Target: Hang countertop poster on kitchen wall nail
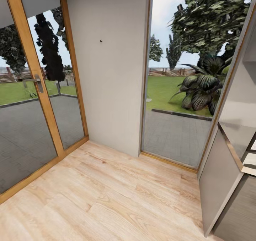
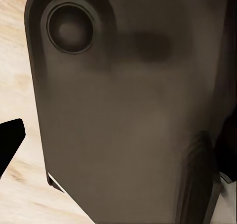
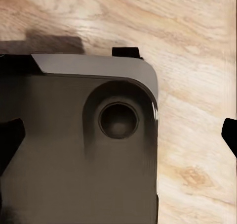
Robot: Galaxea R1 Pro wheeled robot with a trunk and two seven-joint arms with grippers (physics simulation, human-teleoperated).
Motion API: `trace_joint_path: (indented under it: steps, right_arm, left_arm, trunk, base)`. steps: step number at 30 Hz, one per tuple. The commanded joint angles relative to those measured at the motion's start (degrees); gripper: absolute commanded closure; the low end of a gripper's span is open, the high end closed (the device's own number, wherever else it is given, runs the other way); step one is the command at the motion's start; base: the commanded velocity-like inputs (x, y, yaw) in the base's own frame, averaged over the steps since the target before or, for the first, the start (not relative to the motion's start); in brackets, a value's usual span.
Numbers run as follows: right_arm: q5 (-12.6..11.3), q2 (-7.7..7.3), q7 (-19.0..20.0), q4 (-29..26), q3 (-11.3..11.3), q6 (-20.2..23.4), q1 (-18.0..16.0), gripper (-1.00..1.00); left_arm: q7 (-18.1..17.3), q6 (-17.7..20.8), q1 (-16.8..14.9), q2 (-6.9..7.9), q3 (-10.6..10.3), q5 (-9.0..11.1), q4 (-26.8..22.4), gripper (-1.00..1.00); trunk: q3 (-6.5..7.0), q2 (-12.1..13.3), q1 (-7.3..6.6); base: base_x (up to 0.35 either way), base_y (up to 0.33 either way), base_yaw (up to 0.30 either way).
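A tiny dark wall nail (image 1: pixel 101 41) sits high on the plain pale grey wall panel (image 1: pixel 110 77) straight ahead, between two glazed openings. The poster is out of view, and only a bit of the kitchen countertop shows at the right edge. My left gripper (image 2: pixel 118 145) hangs over the robot's dark base shell (image 2: pixel 123 110); one black fingertip (image 2: pixel 11 141) shows at the picture's edge, with nothing in it. My right gripper (image 3: pixel 119 137) is open above the same dark shell (image 3: pixel 74 150) and the wooden floor (image 3: pixel 197 85), its fingertips (image 3: pixel 10 140) far apart and empty.
A wood-framed glass door (image 1: pixel 35 102) with a metal handle (image 1: pixel 37 82) stands at the left. A tall window (image 1: pixel 177 92) lies right of the panel. A grey cabinet front (image 1: pixel 222 170) juts in at the right. Light wooden floor (image 1: pixel 106 198) stretches up to the wall.
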Motion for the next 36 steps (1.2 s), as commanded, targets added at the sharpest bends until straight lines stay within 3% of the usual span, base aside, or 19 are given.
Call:
trace_joint_path:
  steps: [1,6,7,8,17,29,36]
  right_arm:
    - [-0.11,-0.08,0.00,-0.28,-0.03,-0.53,-0.36,-1.00]
    - [-0.23,-0.36,-0.05,-1.91,-0.09,-2.14,-1.28,-1.00]
    - [-0.23,-0.38,-0.06,-17.32,-0.10,-13.02,-1.31,-1.00]
    - [-0.23,-0.42,-0.06,-19.08,-0.11,-13.37,-1.35,-1.00]
    - [-0.37,-0.75,-0.17,-23.58,-0.21,-13.71,-1.42,-1.00]
    - [0.21,-0.79,-0.22,-23.24,0.30,-13.86,-1.34,-1.00]
    - [0.21,-0.79,-0.20,-23.17,0.31,-13.81,-1.34,-1.00]
  left_arm:
    - [0.02,-0.11,0.08,-0.03,0.01,-0.06,-0.42,-1.00]
    - [0.02,-0.25,0.20,-0.07,0.10,-0.15,-2.02,-1.00]
    - [0.02,-0.30,0.21,-0.07,0.11,-0.16,-33.66,-1.00]
    - [0.01,-0.46,0.23,-0.07,0.13,-0.15,-36.04,-1.00]
    - [0.01,-1.05,0.26,0.00,0.59,-0.10,-40.48,-1.00]
    - [0.01,-1.15,0.26,0.04,0.87,-0.09,-39.99,-1.00]
    - [0.01,-1.16,0.26,0.04,0.87,-0.09,-39.97,-1.00]
  trunk:
    - [-0.05,-0.03,0.00]
    - [-0.05,-0.03,0.00]
    - [-0.05,-0.03,0.00]
    - [-0.05,-0.03,0.00]
    - [-0.05,-0.03,0.00]
    - [-0.05,-0.03,0.00]
    - [-0.05,-0.03,0.00]
  base:
    - [0.000,0.000,0.000]
    - [0.000,0.000,0.000]
    - [0.000,0.000,0.000]
    - [0.000,0.000,0.000]
    - [0.000,0.000,0.000]
    - [0.000,-0.014,-0.005]
    - [0.000,-0.211,-0.230]
